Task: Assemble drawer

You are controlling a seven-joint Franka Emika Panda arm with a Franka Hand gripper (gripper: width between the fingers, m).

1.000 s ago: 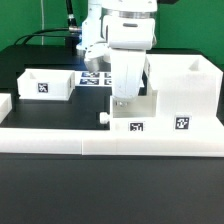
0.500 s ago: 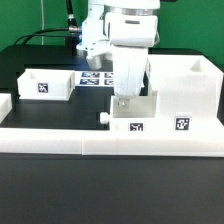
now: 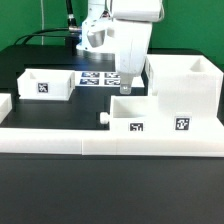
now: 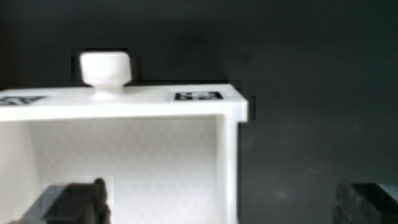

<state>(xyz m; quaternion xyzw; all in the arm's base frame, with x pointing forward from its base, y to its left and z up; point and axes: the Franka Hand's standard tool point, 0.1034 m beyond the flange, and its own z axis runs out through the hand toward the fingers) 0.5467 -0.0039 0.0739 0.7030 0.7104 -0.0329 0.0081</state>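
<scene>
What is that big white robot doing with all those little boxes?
The robot's tool hovers open above a small white plastic tray with a round knob and holds nothing. That tray sits right next to the tall white boxy housing. A second small white tray waits apart on the exterior view's left, so the drawer is not put together yet.

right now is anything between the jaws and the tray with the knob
Nothing visible. The gripper hangs above the tray, jaws open, and the wrist view shows only clear space down to its rim. The housing stands beside the tray on the exterior view's right, not in the path.
</scene>
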